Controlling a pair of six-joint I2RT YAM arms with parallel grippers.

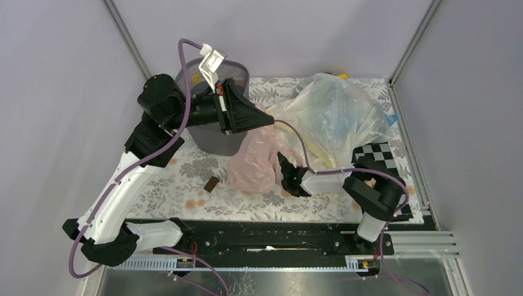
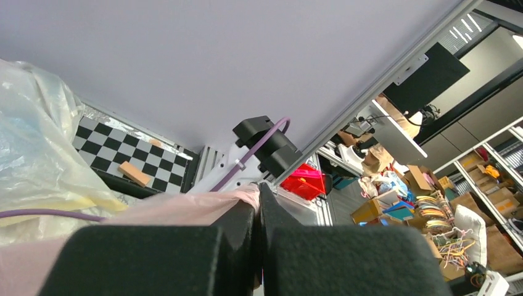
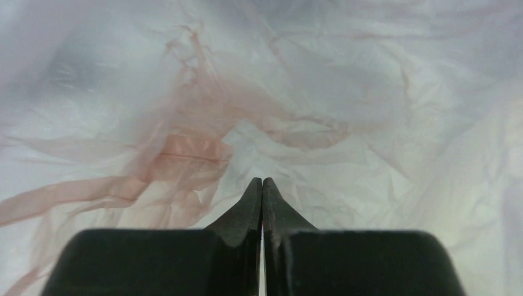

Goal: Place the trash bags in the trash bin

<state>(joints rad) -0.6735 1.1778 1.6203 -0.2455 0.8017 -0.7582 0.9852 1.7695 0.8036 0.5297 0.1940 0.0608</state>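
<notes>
Top, table: flowery table, grey walls.
Top, bin: trash bin stands back left.
Top, bag: pink trash bag is just beside it, not inside (held up to clear the rim, I think).
Left wrist: left gripper pinches the bag's top.
Right wrist: right gripper is closed against the bag; whether it grips, I cannot tell.

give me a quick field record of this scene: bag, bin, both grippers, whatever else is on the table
trash bag: pale pink, crumpled, outside the bin, hanging down to the table
trash bin: dark mesh, upright, back left, just left of the bag
left gripper: jaws shut on the trash bag's top edge
right gripper: jaws shut, against the bag's lower right side; a hold on the film is unclear
other: large clear bag behind and right; small brown piece in front of the bin
task state: bag not yet in bin
</notes>
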